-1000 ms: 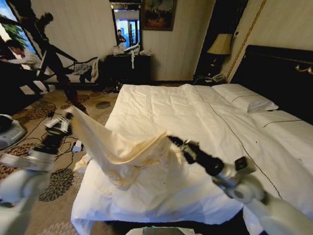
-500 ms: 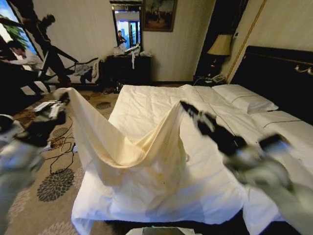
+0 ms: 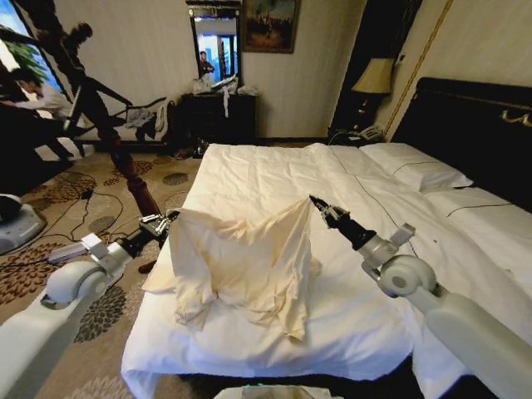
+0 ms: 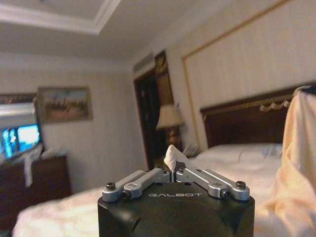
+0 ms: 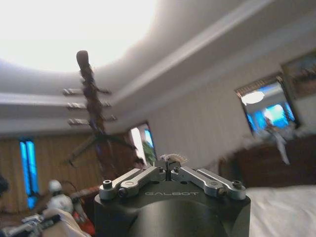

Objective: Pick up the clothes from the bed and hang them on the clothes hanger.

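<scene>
Head view: the clothes point(image 3: 245, 258) are held stretched between both end effectors above the foot of the bed point(image 3: 274, 179), with the lower folds resting on the duvet. The left end effector point(image 3: 158, 225) is closed on one top corner at the bed's left edge; a pinch of cream fabric is seen between its fingers point(image 4: 183, 174) in the left wrist view. The right end effector point(image 3: 320, 207) is closed on the opposite corner, over the middle of the bed. The garment is judged light, thin and limp: it sags between the two grips and will slip out of a shallow pinch. Hold is best taken at the shoulder seams or collar, where the fabric is doubled, so that the neck opening is kept spread for a hanger.
</scene>
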Robot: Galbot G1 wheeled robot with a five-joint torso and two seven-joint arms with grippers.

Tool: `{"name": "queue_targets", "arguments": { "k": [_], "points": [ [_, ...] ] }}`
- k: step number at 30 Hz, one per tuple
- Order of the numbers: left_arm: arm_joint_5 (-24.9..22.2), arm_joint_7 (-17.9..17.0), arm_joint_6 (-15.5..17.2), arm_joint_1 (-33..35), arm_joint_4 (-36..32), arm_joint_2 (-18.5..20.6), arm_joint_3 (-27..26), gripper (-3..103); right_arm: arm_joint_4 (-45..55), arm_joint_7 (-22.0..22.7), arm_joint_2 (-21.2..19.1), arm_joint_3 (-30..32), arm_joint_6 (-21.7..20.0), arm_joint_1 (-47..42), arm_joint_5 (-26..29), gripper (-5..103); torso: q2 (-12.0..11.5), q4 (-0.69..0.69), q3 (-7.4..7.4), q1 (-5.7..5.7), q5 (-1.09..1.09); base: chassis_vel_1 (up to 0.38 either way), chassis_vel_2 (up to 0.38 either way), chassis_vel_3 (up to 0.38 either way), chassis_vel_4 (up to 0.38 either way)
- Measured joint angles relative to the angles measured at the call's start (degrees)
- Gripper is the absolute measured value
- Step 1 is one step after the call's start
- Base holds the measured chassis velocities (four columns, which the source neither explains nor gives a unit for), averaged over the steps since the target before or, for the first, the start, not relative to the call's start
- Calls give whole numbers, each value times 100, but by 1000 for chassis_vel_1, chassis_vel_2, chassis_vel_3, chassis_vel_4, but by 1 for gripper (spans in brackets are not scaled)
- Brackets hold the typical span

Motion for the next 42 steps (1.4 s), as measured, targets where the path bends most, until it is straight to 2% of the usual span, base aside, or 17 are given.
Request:
{"name": "queue_targets", "arguments": {
  "k": [2, 3, 5, 7, 10, 13, 16, 19, 20, 23, 25, 29, 33, 35, 37, 38, 42],
  "points": [
    [-481, -143, 1, -54, -248, 93, -186, 1, 180, 39, -60, 101, 152, 137, 237, 0, 0, -2, 0, -1, 0, 0, 0, 0, 0],
    [-481, -143, 1, -54, -248, 93, -186, 1, 180, 39, -60, 101, 152, 137, 237, 0, 0, -2, 0, -1, 0, 0, 0, 0, 0],
    [-1368, -615, 92, -393, -520, 268, -474, 1, 329, 101, -154, 315, 328, 303, 499, 0, 1, 1, -1, -2, -1, 0, 0, 0, 0],
    [-1519, -712, 116, -477, -533, 310, -528, 1, 353, 108, -189, 390, 359, 317, 555, 0, 1, 1, -1, -3, -1, 0, 0, 0, 0],
    [-2454, -1265, 297, -1271, -261, 771, -771, 1, 413, 121, -472, 1059, 440, 349, 968, 0, 0, -3, 0, 0, 1, 0, 0, 0, 0],
    [-2703, -1351, 346, -1705, 23, 1010, -761, 1, 392, 155, -587, 1454, 431, 408, 1148, 0, 0, -4, 0, 0, -2, 0, 0, 0, 0],
    [-2646, -1348, 364, -1954, 289, 1216, -633, 1, 321, 362, -733, 1595, 360, 272, 998, 0, 0, -1, -2, -2, -1, 0, 0, 0, 0],
    [-1955, -990, 241, -1647, 182, 1343, -520, 1, 288, 436, -696, 1481, 184, 28, 582, 0, 0, -2, 0, 0, 3, 0, 0, 0, 0],
    [-1898, -873, 287, -1480, 52, 1293, -493, 1, 322, 445, -627, 1452, 83, -7, 563, 0, -1, -1, 1, 0, 1, 0, 0, 0, 0],
    [-2037, -973, 370, -1389, -43, 1237, -445, 1, 368, 484, -619, 1395, 55, -88, 576, 0, -1, -1, 0, 0, -2, 0, 0, 0, 0],
    [-1717, -966, 334, -894, -122, 1138, -328, 1, 349, 428, -568, 1307, 58, -101, 532, 0, -1, -2, 0, -1, -4, 0, 0, 0, 0],
    [-2133, -1188, 478, -945, -293, 990, -397, 1, 262, 398, -540, 1441, 161, 179, 840, 0, -1, 4, 0, -1, -5, 0, 0, 0, 0],
    [-2573, -1368, 519, -1626, -60, 1188, -404, 1, 13, 307, -678, 1546, 316, 428, 990, 0, -1, -6, 0, 0, 0, 0, 0, 0, 0],
    [-2899, -1460, 544, -2056, 66, 1380, -385, 1, -29, 275, -731, 1576, 378, 612, 1147, 0, -1, -4, 0, 0, 0, 0, 0, 0, 0],
    [-3374, -1632, 604, -2961, 367, 1682, -190, 1, -60, 397, -852, 1595, 421, 988, 1373, 0, -1, 0, 0, 0, 1, 0, 0, 0, 0],
    [-3374, -1632, 604, -2961, 367, 1682, -190, 1, -60, 397, -852, 1595, 421, 988, 1373, 0, -1, 0, 0, 0, 1, 0, 0, 0, 0],
    [-3767, -1711, 659, -4170, 899, 2054, 499, 1, -255, 777, -1175, 1517, 371, 1812, 1440, 0, 0, -7, 0, 0, -4, 0, 0, 0, 0]
  ]
}}
